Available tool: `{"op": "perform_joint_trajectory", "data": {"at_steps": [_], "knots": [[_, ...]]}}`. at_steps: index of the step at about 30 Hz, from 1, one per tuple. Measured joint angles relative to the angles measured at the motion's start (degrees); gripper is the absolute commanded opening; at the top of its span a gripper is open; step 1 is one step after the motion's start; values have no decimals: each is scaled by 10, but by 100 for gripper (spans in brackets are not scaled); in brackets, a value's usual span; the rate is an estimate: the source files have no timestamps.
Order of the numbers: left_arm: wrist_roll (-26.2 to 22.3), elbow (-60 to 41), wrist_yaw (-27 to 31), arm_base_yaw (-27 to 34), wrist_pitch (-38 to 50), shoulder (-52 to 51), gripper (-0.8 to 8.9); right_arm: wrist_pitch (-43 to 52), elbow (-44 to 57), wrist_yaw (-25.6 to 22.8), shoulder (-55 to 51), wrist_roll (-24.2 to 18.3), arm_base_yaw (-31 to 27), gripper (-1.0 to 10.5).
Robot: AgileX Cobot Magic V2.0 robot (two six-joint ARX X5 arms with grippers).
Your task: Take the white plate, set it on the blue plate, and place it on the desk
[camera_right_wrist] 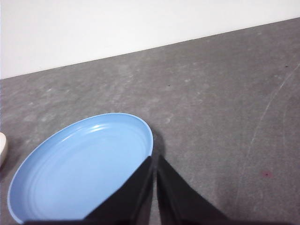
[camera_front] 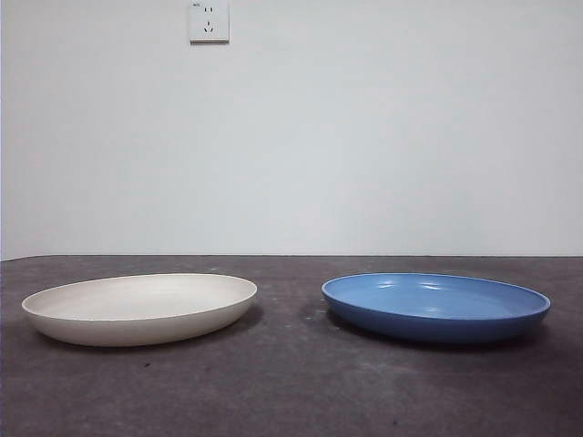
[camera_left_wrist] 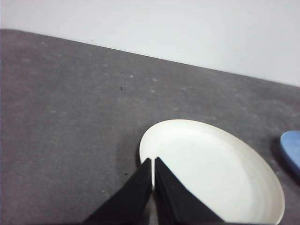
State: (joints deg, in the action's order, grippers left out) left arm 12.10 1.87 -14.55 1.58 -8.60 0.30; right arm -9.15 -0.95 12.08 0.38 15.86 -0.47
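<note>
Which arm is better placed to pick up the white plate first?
Left. The left pincer, shut, hangs over the rim of the white plate; the right pincer, also shut, hangs over the blue plate.

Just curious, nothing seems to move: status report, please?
Left gripper and right gripper shut, empty. White plate beside blue plate, apart. Nothing between.

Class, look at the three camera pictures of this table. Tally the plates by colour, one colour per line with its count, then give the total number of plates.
White plate: 1
Blue plate: 1
Total: 2 plates, side by side and apart on the desk.
</note>
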Motion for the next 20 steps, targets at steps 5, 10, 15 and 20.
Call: {"op": "perform_joint_trajectory", "data": {"at_steps": [5,10,15,20], "knots": [[57,0,0,0,1,0,9,1,0,2,0,16,0,8],[99,0,0,0,0,0,9,-7,-7,0,0,40,0,8],[124,22,0,0,-7,2,10,-8,-52,-1,0,46,0,8],[127,96,0,0,-32,26,10,-10,-110,-12,12,47,0,8]]}}
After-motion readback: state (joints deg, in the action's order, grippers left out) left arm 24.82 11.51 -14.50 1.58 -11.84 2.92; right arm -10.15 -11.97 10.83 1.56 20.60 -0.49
